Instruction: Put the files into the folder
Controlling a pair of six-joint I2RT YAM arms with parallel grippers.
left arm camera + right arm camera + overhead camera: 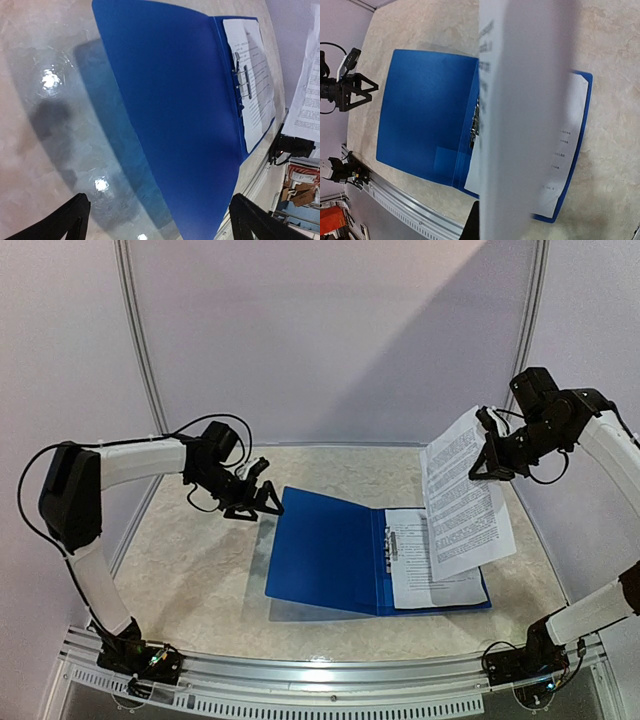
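At table centre, the folder (325, 555) lies open with its dark-blue inner faces upward. The left cover carries nothing. The metal clip (390, 542) runs along the spine. The first sheet (415, 575) lies flat on the right cover, at 3 o'clock from the spine, with its left edge at the clip. It cannot be determined whether the clip holds it.

The second sheet (465, 495) hangs in the air at 2 o'clock from the folder centre. It is tilted, and in the top view its lower part overlaps the first sheet. The right gripper (487, 462) holds this sheet at its upper right edge, with the jaws pinching the paper. In the right wrist view the sheet appears as a wide blurred band that hides most of the fingers.

The left gripper (262, 502) hovers at 10 o'clock from the folder centre, near the far left corner of the left cover and apart from it. Its jaws are spread wide with nothing between them. In the left wrist view both fingers (65, 222) sit at the lower corners, with the folder below.

The table (190, 560) has a pale, marbled, glossy surface.
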